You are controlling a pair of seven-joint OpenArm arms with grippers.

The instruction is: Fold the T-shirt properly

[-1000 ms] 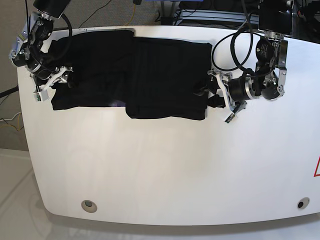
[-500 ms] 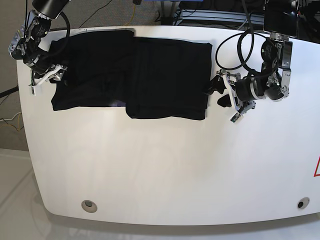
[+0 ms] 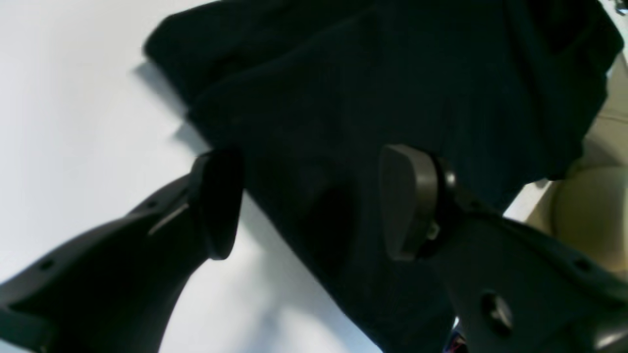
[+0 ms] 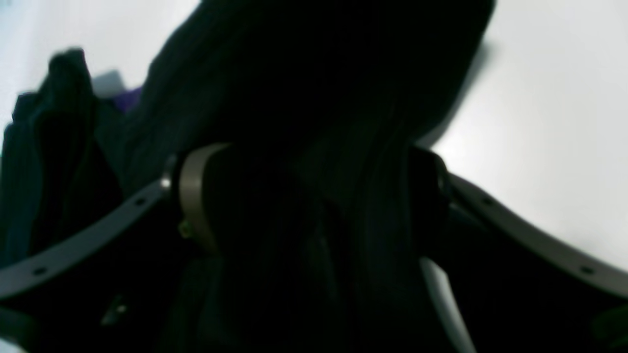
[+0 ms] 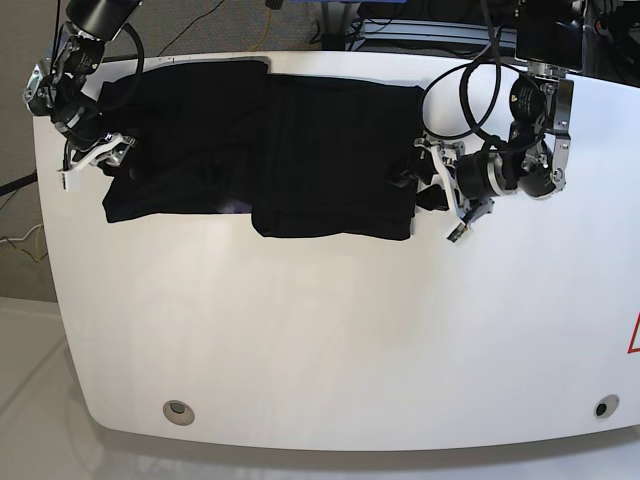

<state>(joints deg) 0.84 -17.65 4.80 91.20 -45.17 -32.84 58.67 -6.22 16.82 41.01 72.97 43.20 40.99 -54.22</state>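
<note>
The black T-shirt lies flat along the table's far edge, with a folded panel on its right half and a purple speck at its front hem. My left gripper is at the shirt's right edge. In the left wrist view it is open, one finger over the shirt and the other over bare table. My right gripper is at the shirt's left edge. In the right wrist view it stands wide apart with bunched black fabric filling the gap.
The white table stretches toward the front, with a round hole at front left and another at front right. A red mark sits at the right edge. Cables hang behind the far edge.
My left gripper drew back to the right, then came back onto the shirt's right edge. My right gripper shifted up and left a little along the left sleeve. The shirt has barely moved.
</note>
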